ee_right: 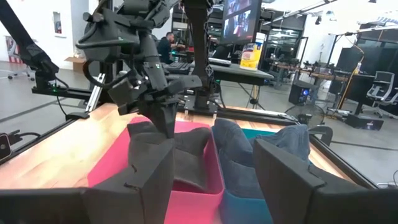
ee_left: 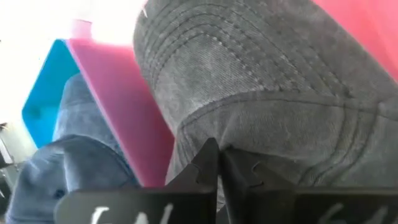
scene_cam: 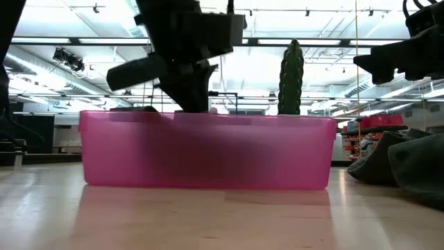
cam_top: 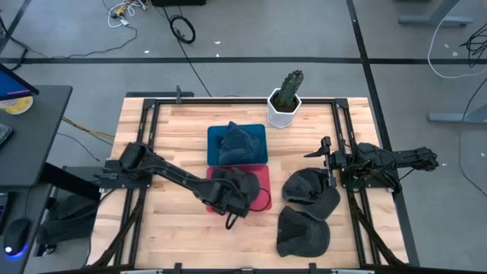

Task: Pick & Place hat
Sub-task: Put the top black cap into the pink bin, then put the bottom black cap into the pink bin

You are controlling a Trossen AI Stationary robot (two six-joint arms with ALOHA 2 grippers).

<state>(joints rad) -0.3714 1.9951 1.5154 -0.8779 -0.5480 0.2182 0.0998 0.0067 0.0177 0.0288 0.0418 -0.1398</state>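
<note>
The left gripper [cam_top: 228, 205] is pinched shut on the grey hat [ee_left: 249, 93], which sits in the pink bin [cam_top: 262, 176]. If the fingers lift away without letting go, the cloth could snag and drag back out. The hat slumps crumpled, so I cannot tell its long axis. The right gripper [cam_top: 323, 152] waits spread open near the spare hats [cam_top: 308, 190]

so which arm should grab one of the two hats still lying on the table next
Right. Its open gripper waits beside the two dark hats on the table, while the left gripper is shut on the grey hat in the pink bin.
</note>
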